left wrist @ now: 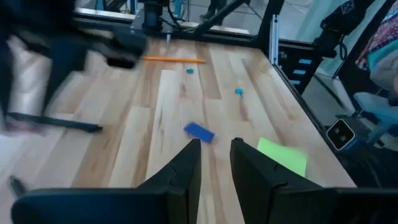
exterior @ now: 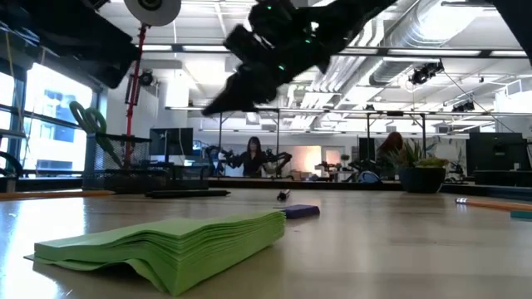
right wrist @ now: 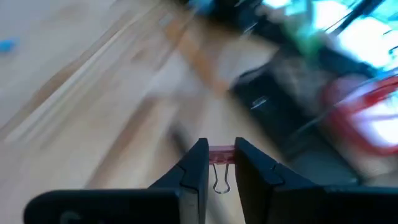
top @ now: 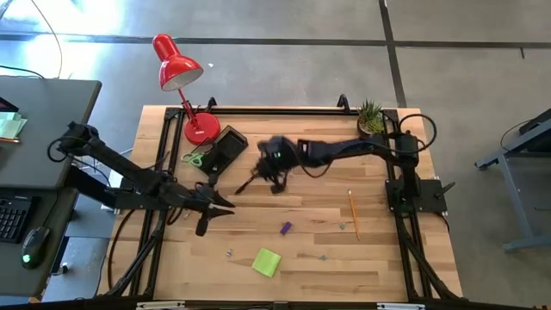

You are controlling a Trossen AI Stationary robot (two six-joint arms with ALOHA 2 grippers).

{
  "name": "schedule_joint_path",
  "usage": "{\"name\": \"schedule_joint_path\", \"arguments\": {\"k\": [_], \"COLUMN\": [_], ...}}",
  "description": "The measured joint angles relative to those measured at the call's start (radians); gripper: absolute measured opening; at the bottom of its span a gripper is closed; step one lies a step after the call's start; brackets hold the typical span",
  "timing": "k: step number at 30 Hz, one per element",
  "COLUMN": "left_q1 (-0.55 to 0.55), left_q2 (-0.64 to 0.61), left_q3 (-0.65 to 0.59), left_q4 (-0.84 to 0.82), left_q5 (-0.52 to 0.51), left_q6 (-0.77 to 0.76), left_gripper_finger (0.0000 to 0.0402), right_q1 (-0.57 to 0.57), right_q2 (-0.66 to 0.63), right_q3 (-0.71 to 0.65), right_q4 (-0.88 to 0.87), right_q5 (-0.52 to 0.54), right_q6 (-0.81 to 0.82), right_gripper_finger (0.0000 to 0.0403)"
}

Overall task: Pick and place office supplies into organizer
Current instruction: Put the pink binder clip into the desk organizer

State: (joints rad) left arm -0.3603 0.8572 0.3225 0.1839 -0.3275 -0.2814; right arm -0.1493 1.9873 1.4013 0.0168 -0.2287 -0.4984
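While the right gripper's [right wrist: 216,163] fingers pinch a small pink binder clip [right wrist: 219,155] with wire loops, the left's [left wrist: 216,163] stand slightly apart, empty.

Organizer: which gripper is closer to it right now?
Right. The right gripper hangs just beside the organizer, carrying a small clip; the left gripper sits farther off, nearer the table's front.
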Motion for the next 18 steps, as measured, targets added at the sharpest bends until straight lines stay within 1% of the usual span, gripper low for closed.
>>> {"name": "schedule_joint_path", "arguments": {"k": [4,8,10,15,18], "left_q1": [0.000,0.000,0.000,0.000,-0.001], "left_q2": [-0.082,-0.100,-0.103,-0.167,-0.212], "left_q3": [0.001,0.000,0.000,0.045,0.060], "left_q4": [-0.088,-0.146,-0.133,-0.165,-0.206], "left_q5": [-0.006,-0.013,-0.013,-0.008,0.005], "left_q6": [-0.013,-0.033,-0.020,0.031,0.033], "left_gripper_finger": [0.0074,0.0074,0.0074,0.0074,0.0074], "right_q1": [-0.043,-0.054,-0.054,-0.054,-0.056], "right_q2": [0.048,0.135,0.189,0.343,0.430], "right_q3": [0.120,0.235,0.305,0.540,0.690], "right_q4": [-0.035,-0.056,-0.072,-0.175,-0.282], "right_q5": [-0.057,-0.079,-0.079,-0.080,-0.075], "right_q6": [0.001,0.001,0.001,0.003,0.003], "right_gripper_finger": [0.0051,0.0065,0.0069,0.0064,0.0058]}}
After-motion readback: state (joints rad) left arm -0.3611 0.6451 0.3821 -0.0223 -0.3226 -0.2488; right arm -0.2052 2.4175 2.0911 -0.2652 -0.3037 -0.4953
